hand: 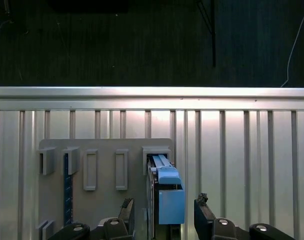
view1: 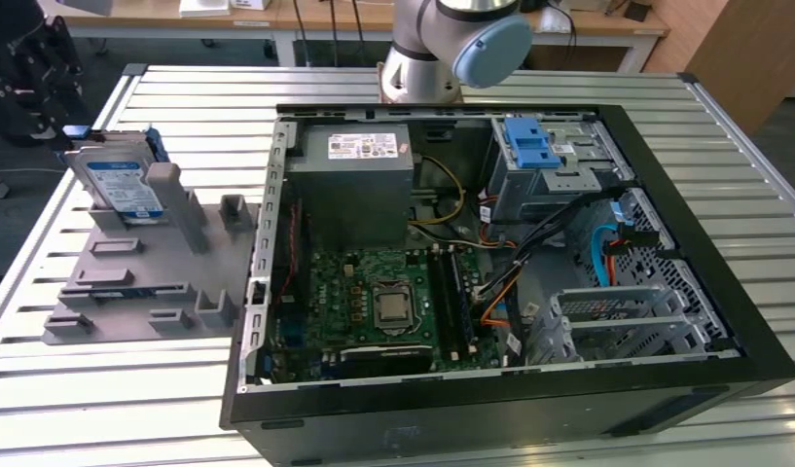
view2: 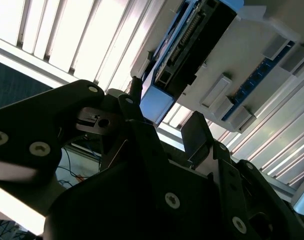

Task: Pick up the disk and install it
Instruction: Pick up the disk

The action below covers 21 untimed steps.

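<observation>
The disk point(view1: 121, 181) stands on edge in a slot of the grey holder plate point(view1: 137, 282) at the exterior view's left, its white-and-blue label facing out. In the first wrist view the disk point(hand: 166, 192) shows edge-on with its blue rail, and my gripper point(hand: 164, 210) is open over it. One dark fingertip point(hand: 126, 209) stands on each side of the disk, with a gap to it on both sides. In the second wrist view the fingers point(view2: 196, 131) of my gripper point(view2: 164, 117) point at the disk point(view2: 192, 45) from close by.
An open computer case point(view1: 708, 243) lies on the slatted metal table point(view1: 59, 389), with a grey power supply box point(view1: 358, 185) and a blue clip point(view1: 533, 146) on its drive bay. The arm's base point(view1: 436, 49) stands behind the case. The table edge point(hand: 152, 92) lies just beyond the holder plate.
</observation>
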Each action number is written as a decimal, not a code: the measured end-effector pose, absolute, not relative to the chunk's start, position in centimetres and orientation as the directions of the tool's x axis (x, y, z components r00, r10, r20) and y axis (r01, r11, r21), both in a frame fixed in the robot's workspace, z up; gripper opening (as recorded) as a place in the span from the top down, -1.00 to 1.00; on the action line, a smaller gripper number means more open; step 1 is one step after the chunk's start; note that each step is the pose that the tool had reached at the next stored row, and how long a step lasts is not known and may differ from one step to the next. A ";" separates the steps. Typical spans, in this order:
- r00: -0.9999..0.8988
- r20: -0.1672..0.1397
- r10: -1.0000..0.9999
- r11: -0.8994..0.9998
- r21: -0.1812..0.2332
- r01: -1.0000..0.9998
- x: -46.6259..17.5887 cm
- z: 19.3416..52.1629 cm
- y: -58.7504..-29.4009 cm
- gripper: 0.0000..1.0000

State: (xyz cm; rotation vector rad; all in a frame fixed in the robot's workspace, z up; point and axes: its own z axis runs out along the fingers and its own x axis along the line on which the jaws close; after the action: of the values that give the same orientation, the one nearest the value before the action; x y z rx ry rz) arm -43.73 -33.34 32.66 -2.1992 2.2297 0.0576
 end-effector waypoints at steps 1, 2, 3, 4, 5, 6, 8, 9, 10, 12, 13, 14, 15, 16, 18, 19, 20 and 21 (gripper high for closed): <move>-0.014 -0.032 -0.999 0.013 0.020 -1.000 -43.7 32.6 -33.3 -0.18; -0.014 -0.032 -0.999 0.013 0.020 -1.000 -43.7 32.6 -33.3 -0.18; -0.014 -0.032 -0.999 0.013 0.020 -1.000 -43.7 32.6 -33.3 -0.18; -0.014 -0.032 -0.999 0.013 0.020 -1.000 -43.7 32.6 -33.3 -0.18; -0.014 -0.032 -0.999 0.013 0.020 -1.000 -43.7 32.5 -33.3 -0.18; -0.014 -0.032 -0.999 0.013 0.020 -1.000 -43.7 32.5 -33.3 -0.18; -0.014 -0.032 -0.999 0.013 0.020 -1.000 -43.7 32.5 -33.3 -0.18; -0.014 -0.032 -0.999 0.013 0.020 -1.000 -43.7 32.4 -33.3 -0.18; -0.014 -0.032 -0.999 0.013 0.020 -1.000 -43.7 32.4 -33.3 -0.18; -0.014 -0.032 -0.999 0.013 0.020 -1.000 -43.7 32.3 -33.3 -0.18; -0.014 -0.032 -0.999 0.013 0.020 -1.000 -43.7 32.3 -33.3 -0.18; -0.014 -0.032 -0.999 0.013 0.020 -1.000 -43.7 32.3 -33.3 -0.18; -0.014 -0.032 -0.999 0.013 0.020 -1.000 -43.7 32.2 -33.3 -0.18; -0.014 -0.032 -0.999 0.013 0.020 -1.000 -43.7 32.2 -33.3 -0.18; -0.014 -0.032 -0.999 0.013 0.020 -1.000 -43.7 32.1 -33.3 -0.18; -0.014 -0.032 -0.999 0.013 0.020 -1.000 -43.7 32.1 -33.3 -0.18; -0.014 -0.032 -0.999 0.013 0.020 -1.000 -43.7 32.1 -33.3 -0.18; -0.014 -0.032 -0.999 0.013 0.020 -1.000 -43.7 32.0 -33.3 -0.18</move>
State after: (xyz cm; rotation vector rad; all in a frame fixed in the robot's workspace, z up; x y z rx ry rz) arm -43.74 -33.35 32.03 -2.1992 2.2296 0.0575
